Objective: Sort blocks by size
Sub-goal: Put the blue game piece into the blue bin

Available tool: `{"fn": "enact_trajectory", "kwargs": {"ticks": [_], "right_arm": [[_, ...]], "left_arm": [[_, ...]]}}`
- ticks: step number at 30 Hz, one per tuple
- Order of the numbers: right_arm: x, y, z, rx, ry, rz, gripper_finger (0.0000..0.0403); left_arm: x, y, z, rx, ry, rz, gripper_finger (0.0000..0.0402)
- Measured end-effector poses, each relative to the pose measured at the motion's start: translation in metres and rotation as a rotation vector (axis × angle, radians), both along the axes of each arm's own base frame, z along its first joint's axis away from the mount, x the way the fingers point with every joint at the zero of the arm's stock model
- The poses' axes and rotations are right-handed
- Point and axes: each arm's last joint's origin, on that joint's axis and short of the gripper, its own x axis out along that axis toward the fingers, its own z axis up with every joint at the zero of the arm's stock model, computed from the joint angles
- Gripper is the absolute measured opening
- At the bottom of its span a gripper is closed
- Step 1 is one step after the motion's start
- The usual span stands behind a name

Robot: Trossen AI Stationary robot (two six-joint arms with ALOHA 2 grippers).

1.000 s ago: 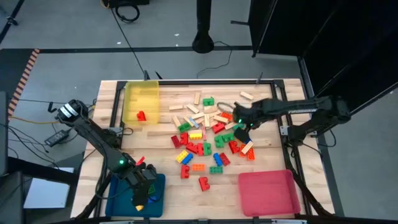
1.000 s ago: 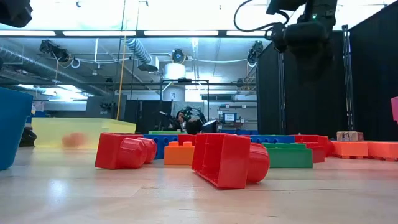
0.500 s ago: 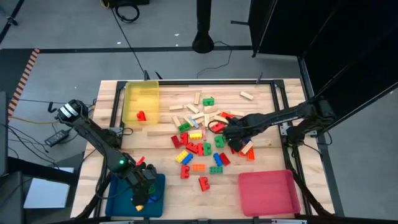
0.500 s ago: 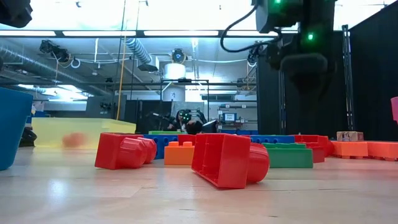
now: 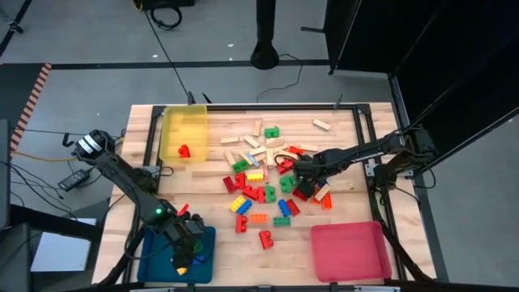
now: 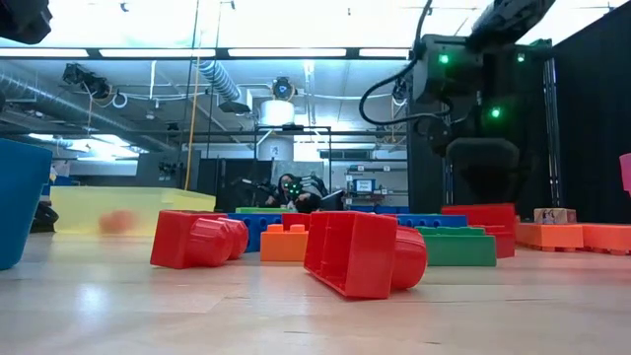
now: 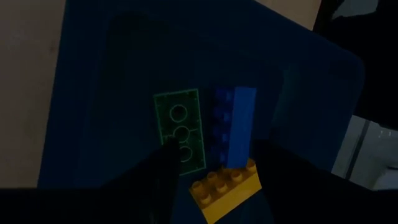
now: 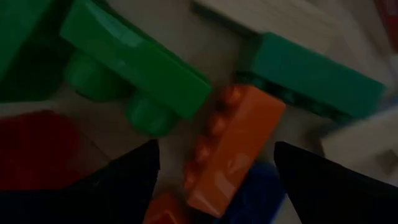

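Right gripper [image 8: 214, 163] lowered into the blocks [image 5: 268, 174] heaped mid-table, fingers spread wide astride an orange brick [image 8: 233, 146], not yet gripping. Close squarely on its long sides, clear of neighbours. Left gripper [image 5: 185, 253], over the blue tray [image 5: 150, 258] at near left: about half open.

blocks [image 5: 268, 182] — red, green, blue, yellow, orange, pale wood | trays [image 5: 184, 130] — yellow, blue, pink
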Motion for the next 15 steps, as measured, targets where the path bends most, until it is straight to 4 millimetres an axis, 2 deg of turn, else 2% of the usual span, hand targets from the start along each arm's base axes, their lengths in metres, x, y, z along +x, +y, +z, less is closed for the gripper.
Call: {"fn": "enact_trajectory", "kwargs": {"ticks": [3, 6, 13, 15], "right_arm": [[-0.001, -0.003, -0.002, 0.0, -0.001, 0.007, 0.0307], [-0.001, -0.005, -0.005, 0.0, 0.011, 0.002, 0.0265], [0.002, -0.003, -0.011, 0.026, 0.041, 0.028, 0.0102], [0.004, -0.002, -0.008, 0.025, 0.034, 0.037, 0.0103]], "left_arm": [[0.0, 0.0, 0.0, 0.0, 0.0, 0.0, 0.0209], [0.0, 0.0, 0.0, 0.0, 0.0, 0.0, 0.0209], [0.0, 0.0, 0.0, 0.008, -0.008, 0.006, 0.0209], [0.001, 0.0, 0.0, 0.005, -0.007, 0.014, 0.0209]]}}
